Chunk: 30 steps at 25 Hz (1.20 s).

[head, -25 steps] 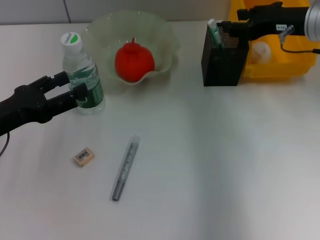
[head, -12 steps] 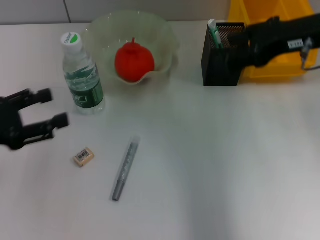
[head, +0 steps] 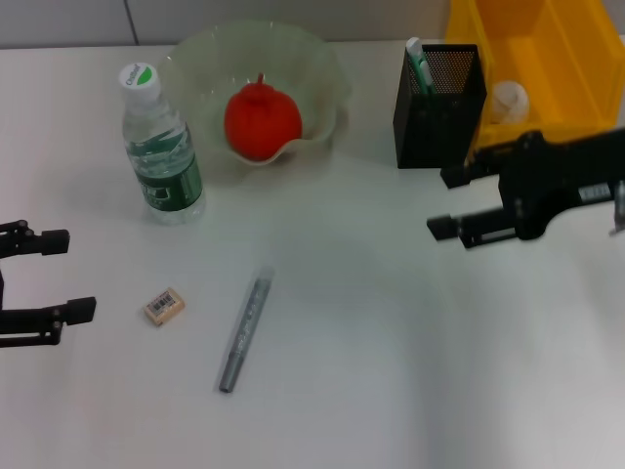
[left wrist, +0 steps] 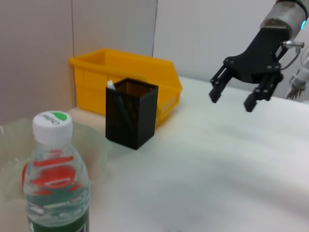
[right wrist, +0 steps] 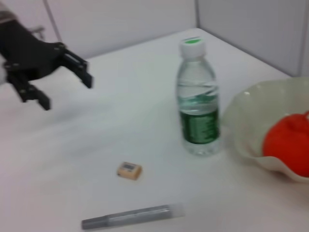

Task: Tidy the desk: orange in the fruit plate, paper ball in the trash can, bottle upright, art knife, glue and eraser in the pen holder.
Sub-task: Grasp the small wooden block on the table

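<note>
A broad bare stretch of the desk (head: 391,352) lies open between the left gripper (head: 61,276) and the right gripper (head: 447,203), both spread-fingered. Only the eraser (head: 163,307) and a grey pen (head: 243,330) lie low there, apart from each other. Along the far edge the upright bottle (head: 159,147), fruit plate (head: 327,68), pen holder (head: 439,98) and trash can (head: 562,59) stand as taller obstacles, with a clear gap between plate and holder.

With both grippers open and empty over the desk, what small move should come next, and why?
Probably lower the left gripper onto the eraser: it lies loose on the desk just beside those open fingers, while the orange, paper ball and bottle look settled.
</note>
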Motion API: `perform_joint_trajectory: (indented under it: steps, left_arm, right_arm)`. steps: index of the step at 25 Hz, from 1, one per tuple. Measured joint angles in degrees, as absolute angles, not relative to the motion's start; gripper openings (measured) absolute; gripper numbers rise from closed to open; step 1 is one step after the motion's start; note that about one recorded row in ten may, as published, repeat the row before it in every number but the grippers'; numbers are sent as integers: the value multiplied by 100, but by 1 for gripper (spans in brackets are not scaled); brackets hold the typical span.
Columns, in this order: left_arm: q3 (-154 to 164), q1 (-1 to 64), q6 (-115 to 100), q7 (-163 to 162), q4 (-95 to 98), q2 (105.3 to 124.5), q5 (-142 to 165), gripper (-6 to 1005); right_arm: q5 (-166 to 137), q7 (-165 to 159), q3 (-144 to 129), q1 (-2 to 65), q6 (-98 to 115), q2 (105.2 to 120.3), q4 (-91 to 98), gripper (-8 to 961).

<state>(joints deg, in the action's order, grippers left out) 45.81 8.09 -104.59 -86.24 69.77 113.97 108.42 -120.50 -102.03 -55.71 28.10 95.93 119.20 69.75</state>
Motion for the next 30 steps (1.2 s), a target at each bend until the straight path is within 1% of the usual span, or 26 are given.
perform_joint_trajectory:
  steps: [1, 2, 3, 9, 10, 11, 19, 27, 30]
  left_arm:
    - [4578, 849, -10459, -8727, 7076, 11441, 10957, 801]
    - [4558, 938, -10412, -8853, 7172, 11535, 11186, 801]
    - [4558, 938, -10412, -8853, 7172, 11535, 11186, 800]
    - [4517, 1238, -10326, -9038, 7398, 11781, 11883, 798]
    - [4517, 1238, -10326, -9038, 7398, 11781, 11883, 798]
    - [4594, 1351, -10265, -9175, 7483, 11821, 12142, 797]
    - [5976, 2257, -10131, -11054, 7911, 11837, 13766, 794]
    - [7977, 2706, -9923, -13013, 8490, 11862, 14889, 791]
    - [8401, 2765, -9739, -13399, 8649, 11870, 15169, 736]
  right_arm:
    - [-11929, -9920, -5521, 2734, 9596, 11910, 6818, 703]
    - [-11819, -9532, -5369, 2624, 9598, 11908, 6632, 703]
    - [-11819, -9532, -5369, 2624, 9598, 11908, 6632, 703]
    - [-11783, -9166, -5059, 2531, 9665, 11892, 6303, 703]
    - [-11796, -9166, -5060, 2527, 9665, 11892, 6299, 703]
    - [-11805, -9175, -5065, 2518, 9669, 11893, 6305, 703]
    - [-11861, -9442, -5124, 2492, 9739, 11904, 6586, 703]
    - [-11983, -9423, -5133, 2574, 9703, 11901, 6660, 703]
    - [-11985, -9407, -5133, 2579, 9688, 11897, 6662, 703]
